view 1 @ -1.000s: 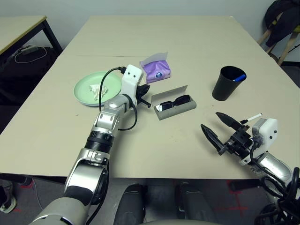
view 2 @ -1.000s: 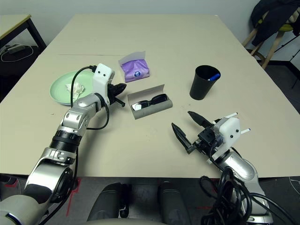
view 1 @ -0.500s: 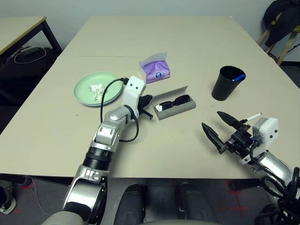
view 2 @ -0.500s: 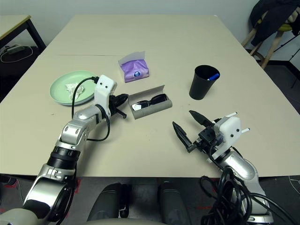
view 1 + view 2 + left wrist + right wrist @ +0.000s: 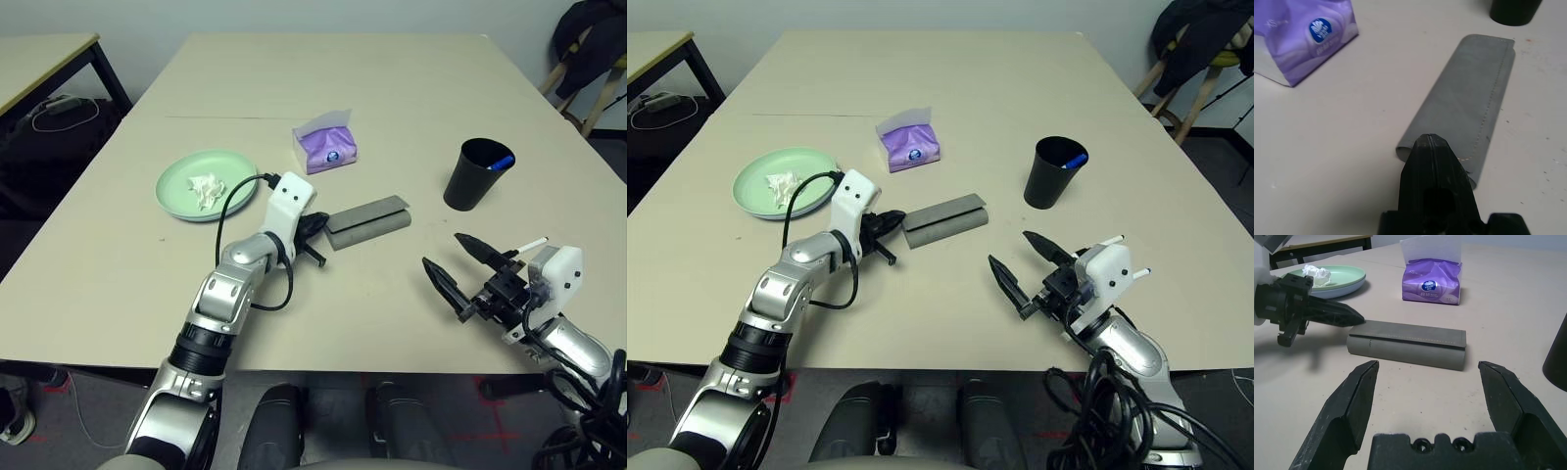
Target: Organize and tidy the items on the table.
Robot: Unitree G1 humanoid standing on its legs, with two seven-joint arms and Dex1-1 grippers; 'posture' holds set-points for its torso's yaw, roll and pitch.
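The grey glasses case (image 5: 367,221) lies closed at the middle of the table (image 5: 392,88). My left gripper (image 5: 318,224) is shut with nothing in it, its tip touching the case's left end (image 5: 1464,103). To the left, a mint green plate (image 5: 204,184) holds a crumpled white tissue (image 5: 206,189). The black cup (image 5: 476,174) stands at the right with a blue thing inside. My right gripper (image 5: 443,251) stands open above the table's front right, facing the case (image 5: 1408,342).
A purple tissue pack (image 5: 326,147) stands just behind the case. A smaller table with black legs (image 5: 59,49) is at the far left, cables on the floor beside it. A chair with dark clothing (image 5: 593,49) stands past the table's right edge.
The case, open with black sunglasses inside a second ago, is now closed. My left gripper has moved right, from beside the plate to the case's end. The right arm has not moved.
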